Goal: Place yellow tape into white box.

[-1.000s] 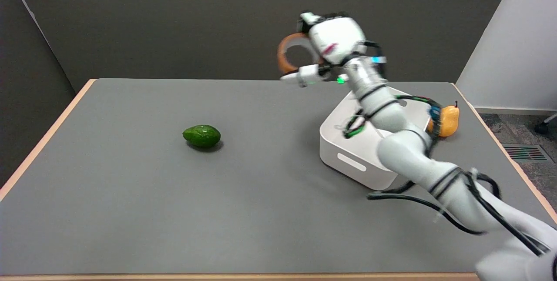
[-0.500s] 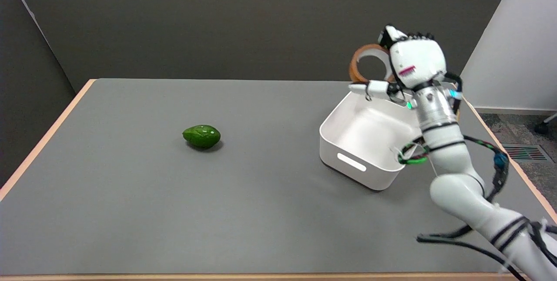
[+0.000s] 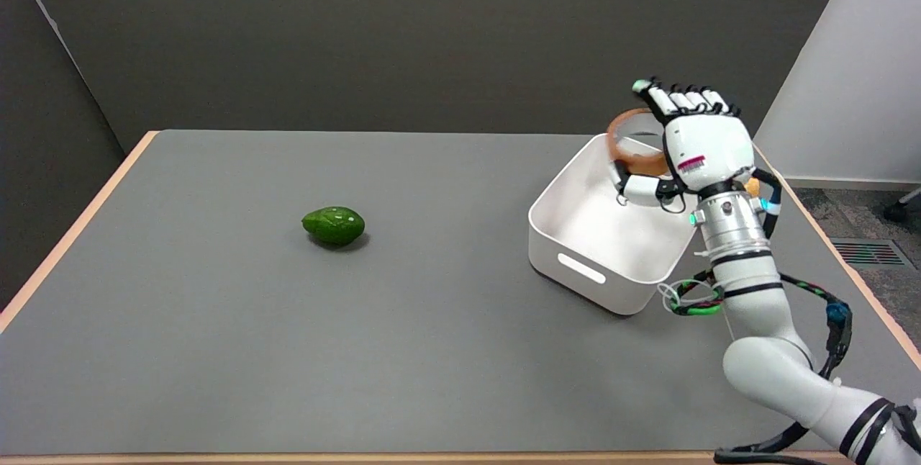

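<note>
Over the last second the right hand [image 3: 694, 152] has swung from the upper middle of the frame to the right and lower, and it now hangs over the far right part of the white box [image 3: 575, 235]. Its fingers are closed around the yellow tape [image 3: 633, 155], a ring held tilted in the air above the box's open inside, partly hidden behind the hand. On the grey table [image 3: 288, 350] a green avocado [image 3: 333, 225] lies well apart, left of the middle. An orange sliver shows just behind the wrist.
</note>
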`<state>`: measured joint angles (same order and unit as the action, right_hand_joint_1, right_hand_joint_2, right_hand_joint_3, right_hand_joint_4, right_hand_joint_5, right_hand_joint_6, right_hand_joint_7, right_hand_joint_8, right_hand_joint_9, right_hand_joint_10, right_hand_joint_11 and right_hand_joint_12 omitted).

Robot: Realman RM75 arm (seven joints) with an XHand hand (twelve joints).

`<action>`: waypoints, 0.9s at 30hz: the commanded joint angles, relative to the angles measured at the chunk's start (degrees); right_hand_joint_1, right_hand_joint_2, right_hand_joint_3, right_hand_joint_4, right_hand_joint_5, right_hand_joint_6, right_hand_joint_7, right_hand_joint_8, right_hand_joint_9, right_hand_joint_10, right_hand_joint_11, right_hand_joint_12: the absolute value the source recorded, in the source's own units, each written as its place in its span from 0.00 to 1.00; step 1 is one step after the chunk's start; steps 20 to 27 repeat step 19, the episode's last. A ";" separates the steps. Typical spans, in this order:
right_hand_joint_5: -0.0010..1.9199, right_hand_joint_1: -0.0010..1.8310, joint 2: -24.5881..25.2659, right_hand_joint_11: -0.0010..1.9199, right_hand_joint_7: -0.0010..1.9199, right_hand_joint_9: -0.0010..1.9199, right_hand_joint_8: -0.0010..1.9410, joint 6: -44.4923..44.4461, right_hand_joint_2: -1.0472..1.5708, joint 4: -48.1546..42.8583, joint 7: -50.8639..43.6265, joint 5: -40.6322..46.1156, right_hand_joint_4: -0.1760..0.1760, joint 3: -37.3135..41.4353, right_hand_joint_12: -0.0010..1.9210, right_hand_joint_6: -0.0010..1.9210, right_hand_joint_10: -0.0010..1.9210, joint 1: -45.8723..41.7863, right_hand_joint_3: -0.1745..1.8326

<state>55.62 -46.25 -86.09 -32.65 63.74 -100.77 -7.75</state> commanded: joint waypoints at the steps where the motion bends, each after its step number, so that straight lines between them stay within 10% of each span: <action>1: 0.00 0.20 0.10 0.00 0.00 0.00 0.01 -16.30 0.58 7.82 30.48 6.34 0.58 -3.10 0.43 0.02 0.07 -1.23 0.51; 19: 0.00 0.14 -5.90 0.00 0.00 0.00 0.00 -28.15 0.63 7.25 83.23 12.81 0.61 10.36 0.02 0.00 0.00 -0.90 0.45; 27: 0.00 0.14 -5.90 0.00 0.00 0.00 0.00 -28.15 0.63 7.25 83.23 12.81 0.61 10.36 0.02 0.00 0.00 -0.90 0.45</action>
